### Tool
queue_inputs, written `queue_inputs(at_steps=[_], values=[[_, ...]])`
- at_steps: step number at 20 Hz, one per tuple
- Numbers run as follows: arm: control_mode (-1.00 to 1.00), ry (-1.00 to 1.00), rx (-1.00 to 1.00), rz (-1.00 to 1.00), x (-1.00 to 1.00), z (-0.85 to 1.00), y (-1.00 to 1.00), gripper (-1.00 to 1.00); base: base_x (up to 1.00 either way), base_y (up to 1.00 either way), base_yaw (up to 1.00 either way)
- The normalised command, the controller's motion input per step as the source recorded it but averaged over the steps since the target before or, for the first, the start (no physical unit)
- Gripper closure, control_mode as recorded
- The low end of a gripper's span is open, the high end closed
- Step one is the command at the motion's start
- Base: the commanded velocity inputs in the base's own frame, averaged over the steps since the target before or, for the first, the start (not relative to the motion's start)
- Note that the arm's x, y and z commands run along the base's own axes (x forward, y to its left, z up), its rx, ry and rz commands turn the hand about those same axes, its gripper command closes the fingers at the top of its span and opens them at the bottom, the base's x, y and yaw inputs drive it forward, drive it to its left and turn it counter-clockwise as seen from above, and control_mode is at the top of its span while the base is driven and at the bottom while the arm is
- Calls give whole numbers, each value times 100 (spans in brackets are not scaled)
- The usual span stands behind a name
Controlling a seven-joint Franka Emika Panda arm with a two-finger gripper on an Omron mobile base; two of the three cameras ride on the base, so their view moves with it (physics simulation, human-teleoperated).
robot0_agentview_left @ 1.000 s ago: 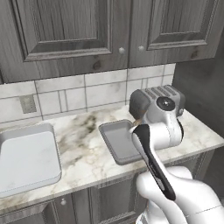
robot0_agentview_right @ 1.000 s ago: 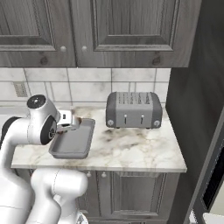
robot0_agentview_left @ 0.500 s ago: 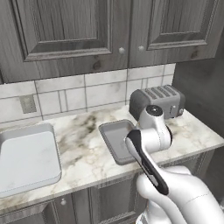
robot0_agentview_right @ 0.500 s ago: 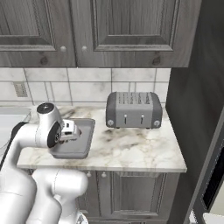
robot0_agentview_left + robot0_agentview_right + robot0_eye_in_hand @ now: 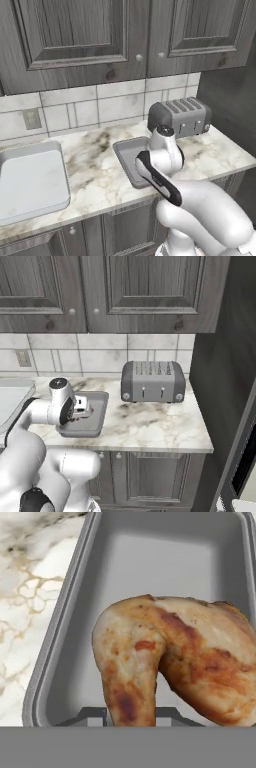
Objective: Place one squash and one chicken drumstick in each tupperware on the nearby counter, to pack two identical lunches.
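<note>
A plump golden-brown chicken drumstick (image 5: 170,657) hangs in my gripper (image 5: 131,717), which is shut on its narrow end. It hovers low inside the smaller mid-grey tupperware (image 5: 60,637), whose floor around it is bare. From the base views my hand (image 5: 165,150) sits over that grey tupperware (image 5: 125,150) on the marble counter (image 5: 95,170), and my gripper (image 5: 84,408) points down into the same tupperware (image 5: 97,423). The larger pale tupperware (image 5: 30,180) lies at the counter's left end. The squash is out of view.
A grey slotted toaster (image 5: 180,117) stands right behind the grey tray, close to my hand. Dark wood cabinets (image 5: 75,40) hang above. The counter ends at a dark wall (image 5: 220,356) on the right.
My hand has come down and forward over the grey tupperware, carrying the drumstick lower into it. The grip has stayed the same.
</note>
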Motion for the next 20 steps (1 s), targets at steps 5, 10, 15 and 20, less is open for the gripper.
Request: queue_inputs(at_steps=[5,10,15,20], values=[[-100,0,0,0,61,-10,6,100,0,0,0],[-100,0,0,0,49,-23,4,100,0,0,0],[-100,0,0,0,28,-26,16,100,0,0,0],[-100,0,0,0,26,-24,2,100,0,0,0]])
